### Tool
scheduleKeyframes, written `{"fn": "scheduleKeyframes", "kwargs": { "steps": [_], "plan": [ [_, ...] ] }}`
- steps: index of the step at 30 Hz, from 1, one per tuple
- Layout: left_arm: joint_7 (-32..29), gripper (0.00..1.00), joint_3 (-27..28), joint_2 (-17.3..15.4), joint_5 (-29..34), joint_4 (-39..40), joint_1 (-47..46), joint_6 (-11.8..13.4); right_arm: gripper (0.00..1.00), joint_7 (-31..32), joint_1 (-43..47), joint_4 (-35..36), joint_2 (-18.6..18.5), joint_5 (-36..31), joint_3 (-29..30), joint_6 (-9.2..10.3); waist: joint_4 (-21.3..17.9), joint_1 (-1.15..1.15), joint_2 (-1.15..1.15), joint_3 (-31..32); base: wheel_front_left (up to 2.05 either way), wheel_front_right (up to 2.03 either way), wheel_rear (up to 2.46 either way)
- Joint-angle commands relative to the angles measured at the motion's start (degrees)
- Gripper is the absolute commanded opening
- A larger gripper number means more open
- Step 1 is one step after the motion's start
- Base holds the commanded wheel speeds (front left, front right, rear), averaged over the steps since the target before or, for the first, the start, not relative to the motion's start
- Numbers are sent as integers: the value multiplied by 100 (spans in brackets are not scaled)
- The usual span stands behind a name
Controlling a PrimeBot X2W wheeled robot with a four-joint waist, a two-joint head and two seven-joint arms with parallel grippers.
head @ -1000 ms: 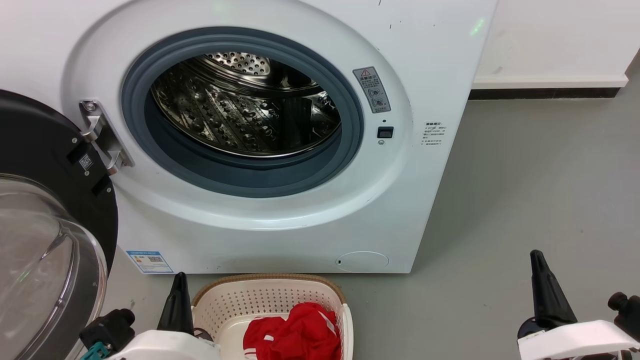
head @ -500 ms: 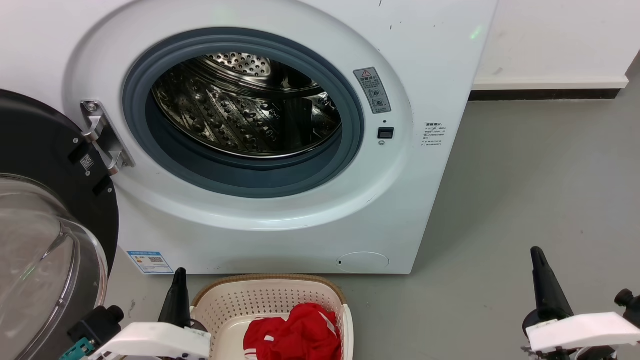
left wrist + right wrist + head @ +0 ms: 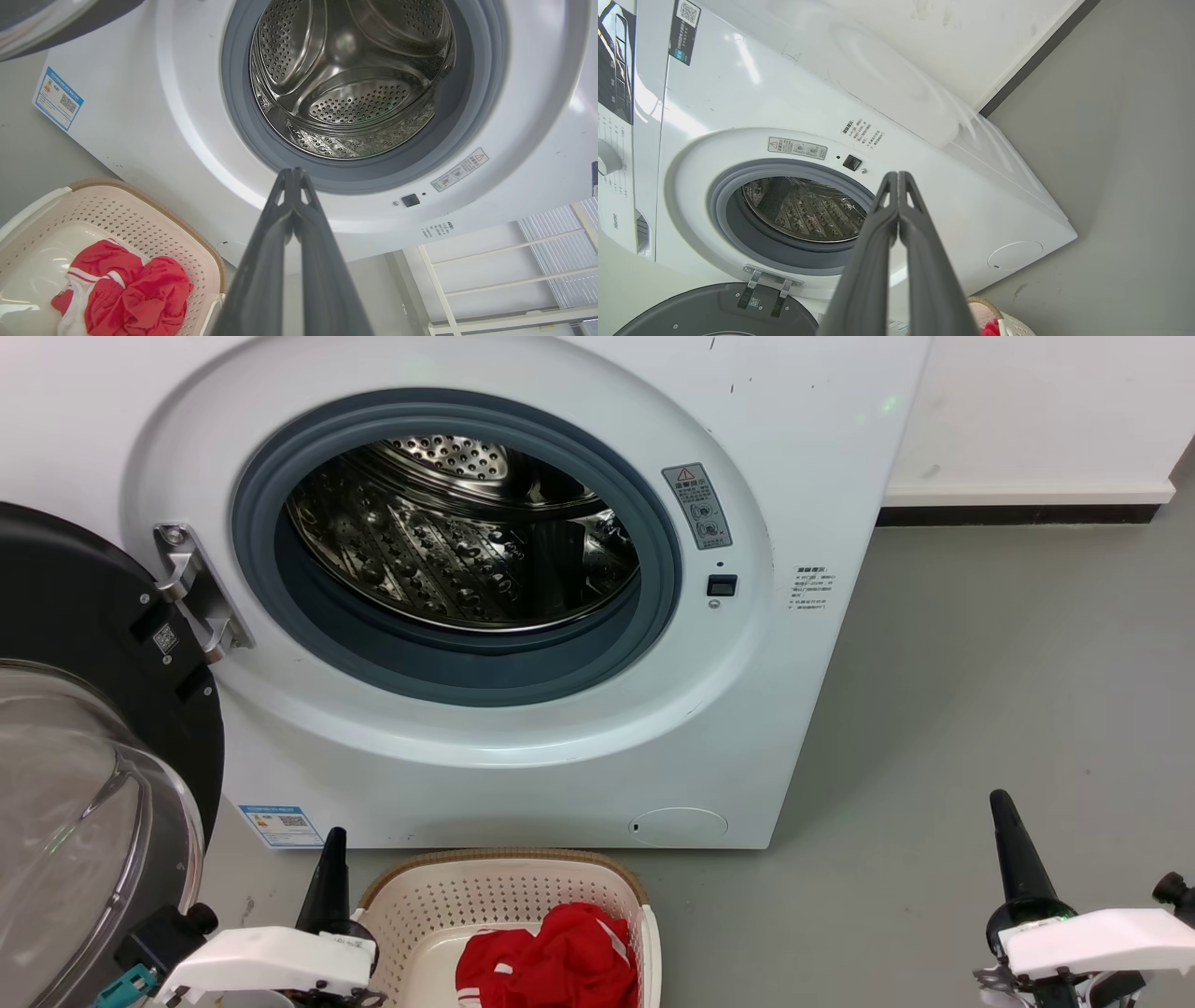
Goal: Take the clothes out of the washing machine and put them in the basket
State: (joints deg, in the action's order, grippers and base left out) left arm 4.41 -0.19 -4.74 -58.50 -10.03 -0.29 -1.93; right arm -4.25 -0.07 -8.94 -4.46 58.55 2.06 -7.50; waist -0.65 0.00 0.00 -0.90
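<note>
The white washing machine (image 3: 579, 747) stands ahead with its door (image 3: 84, 784) swung open to the left. Its steel drum (image 3: 467, 541) shows bare metal, with no fabric seen in it from the left wrist view (image 3: 350, 74) either. Red clothes (image 3: 551, 961) with white stripes lie bunched in the cream basket (image 3: 439, 905) on the floor before the machine; they appear again, clothes (image 3: 121, 294) in basket (image 3: 140, 219), at the left wrist view's lower left. My left gripper (image 3: 331, 859) is shut and empty beside the basket's left rim. My right gripper (image 3: 1008, 831) is shut and empty over the floor at the right.
Grey floor (image 3: 1008, 663) stretches to the right of the machine up to a white wall with a dark skirting (image 3: 1018, 511). A white shelf frame (image 3: 504, 280) shows at the left wrist view's lower right. A blue label (image 3: 280, 824) sits low on the machine's front.
Both arms have turned a little almost in place, grippers staying shut. The clothes in the basket have not moved.
</note>
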Motion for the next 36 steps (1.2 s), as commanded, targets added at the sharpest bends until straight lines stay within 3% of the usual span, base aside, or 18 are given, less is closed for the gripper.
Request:
{"fn": "scheduleKeyframes", "kwargs": {
  "steps": [1,36],
  "plan": [
    [-49,0,29,-22,-210,19,-137,-45,0,43,-154,10,-44,219,19,0,2,0,0,2,0,0,0],
    [-562,0,270,-7,-2232,-225,-416,-368,0,557,-437,-298,-31,2227,137,0,35,0,0,39,0,0,0]
  ]
}}
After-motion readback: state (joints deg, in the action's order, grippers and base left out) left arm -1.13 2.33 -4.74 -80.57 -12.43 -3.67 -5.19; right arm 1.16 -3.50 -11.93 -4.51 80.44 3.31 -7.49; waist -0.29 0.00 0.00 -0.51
